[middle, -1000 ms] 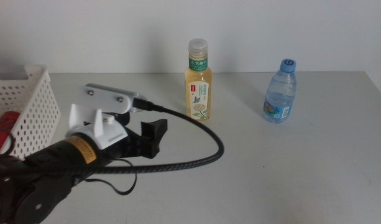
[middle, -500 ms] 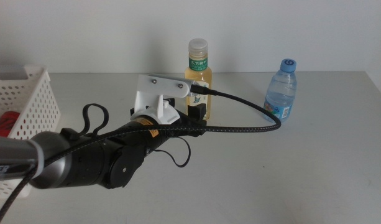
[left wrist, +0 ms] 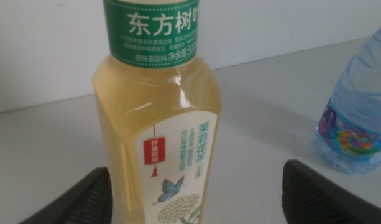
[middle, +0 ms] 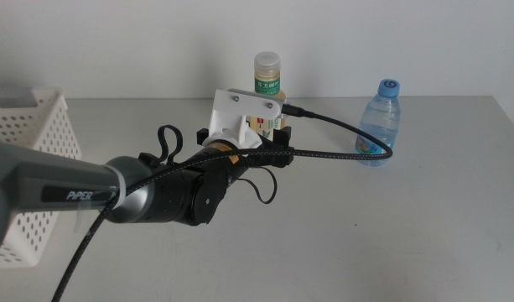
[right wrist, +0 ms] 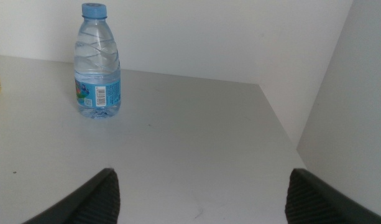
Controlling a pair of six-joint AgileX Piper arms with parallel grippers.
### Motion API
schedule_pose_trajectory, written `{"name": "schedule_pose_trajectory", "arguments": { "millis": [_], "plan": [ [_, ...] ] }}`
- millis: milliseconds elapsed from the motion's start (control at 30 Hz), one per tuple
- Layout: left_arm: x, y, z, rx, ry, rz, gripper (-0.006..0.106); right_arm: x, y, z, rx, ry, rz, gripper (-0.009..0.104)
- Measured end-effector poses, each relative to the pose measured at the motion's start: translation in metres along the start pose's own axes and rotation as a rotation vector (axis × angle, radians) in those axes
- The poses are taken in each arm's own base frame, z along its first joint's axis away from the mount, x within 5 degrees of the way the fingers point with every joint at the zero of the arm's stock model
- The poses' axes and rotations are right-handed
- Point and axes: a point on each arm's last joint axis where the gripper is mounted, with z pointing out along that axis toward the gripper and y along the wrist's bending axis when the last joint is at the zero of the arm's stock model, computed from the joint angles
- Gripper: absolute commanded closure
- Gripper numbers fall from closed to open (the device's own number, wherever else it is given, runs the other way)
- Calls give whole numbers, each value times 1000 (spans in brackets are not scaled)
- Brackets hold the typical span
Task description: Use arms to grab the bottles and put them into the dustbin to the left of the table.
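Near the back of the tabletop (middle: 391, 226), standing straight up, tea bottle (left wrist: 156, 134) right between the wide-open jaws of the left end effector (left wrist: 190, 186), not gripped yet, with right end effector (right wrist: 199, 193) open and farther away.

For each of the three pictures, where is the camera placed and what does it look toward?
Middle view: above the table, facing the wall; shows the left arm reaching the tea bottle.
Left wrist view: on the left tool, facing the tea bottle between its open jaws.
Right wrist view: on the right tool, open, facing the water bottle.
All three share the water bottle.
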Motion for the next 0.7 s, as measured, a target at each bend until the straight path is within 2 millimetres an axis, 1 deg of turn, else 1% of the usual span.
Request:
{"name": "schedule_pose_trajectory", "arguments": {
  "millis": [200,700],
  "plan": [
    [3,1,14,-22,-2,-20,7,0,0,0,0,0,0,26],
    [-1,10,44,-52,-41,-22,7,0,0,0,0,0,0,26]
  ]
}}
